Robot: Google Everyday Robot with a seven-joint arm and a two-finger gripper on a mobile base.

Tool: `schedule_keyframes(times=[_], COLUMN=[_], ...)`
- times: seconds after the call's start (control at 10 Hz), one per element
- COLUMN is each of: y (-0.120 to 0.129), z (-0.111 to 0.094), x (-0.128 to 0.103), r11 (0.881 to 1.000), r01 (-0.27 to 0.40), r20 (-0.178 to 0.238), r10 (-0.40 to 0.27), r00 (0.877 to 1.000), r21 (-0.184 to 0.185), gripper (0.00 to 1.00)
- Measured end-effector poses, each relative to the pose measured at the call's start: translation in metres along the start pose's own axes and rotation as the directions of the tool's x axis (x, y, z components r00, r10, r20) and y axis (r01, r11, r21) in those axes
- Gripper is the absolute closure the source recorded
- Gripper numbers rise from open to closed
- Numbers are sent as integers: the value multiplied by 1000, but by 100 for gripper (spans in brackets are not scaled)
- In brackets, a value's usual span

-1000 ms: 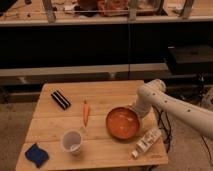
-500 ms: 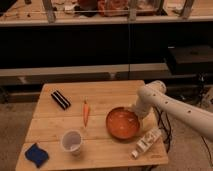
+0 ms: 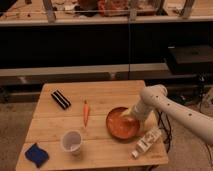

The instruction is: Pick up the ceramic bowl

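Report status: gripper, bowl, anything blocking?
Gripper at far-right rim of ceramic bowl, grasp unconfirmed. Bowl upright on table, not lifted. White bottle lies front-right of it; carrot left, apart.

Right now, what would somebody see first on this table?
The white robot arm on the right, with its gripper at the right rim of the orange ceramic bowl on the wooden table. Next, the carrot to the bowl's left and the whitish cup near the front edge.

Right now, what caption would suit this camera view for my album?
The robot's gripper sits at the rim of the ceramic bowl on a wooden table, a carrot and cup nearby.
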State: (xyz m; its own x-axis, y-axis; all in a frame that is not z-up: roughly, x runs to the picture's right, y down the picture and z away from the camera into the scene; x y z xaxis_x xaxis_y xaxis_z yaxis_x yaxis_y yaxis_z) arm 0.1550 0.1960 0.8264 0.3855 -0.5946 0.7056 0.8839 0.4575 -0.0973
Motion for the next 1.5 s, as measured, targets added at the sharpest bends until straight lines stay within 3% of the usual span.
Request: schedule_keyframes(times=[0.1,0.3,0.4,0.5,0.7,0.9,1.1,1.5], y=[-1,2,2,0,-1,-2,-3,-3], z=[0,-7,-6,-5,-3,-3,-4,-4], x=[2,12,13,12,11,14,15,18], r11=[1000,986,979,979,995,997,991,995], r01=[-20,-167,-203,-205,-104,-76,-136,-103], r20=[-12,-55,-53,-44,-40,-48,-52,-59], r10=[20,167,204,206,103,76,136,103], r00=[1000,984,978,978,994,996,989,993], r21=[-2,8,10,9,1,0,5,3], gripper=[20,20,21,29,41,32,32,72])
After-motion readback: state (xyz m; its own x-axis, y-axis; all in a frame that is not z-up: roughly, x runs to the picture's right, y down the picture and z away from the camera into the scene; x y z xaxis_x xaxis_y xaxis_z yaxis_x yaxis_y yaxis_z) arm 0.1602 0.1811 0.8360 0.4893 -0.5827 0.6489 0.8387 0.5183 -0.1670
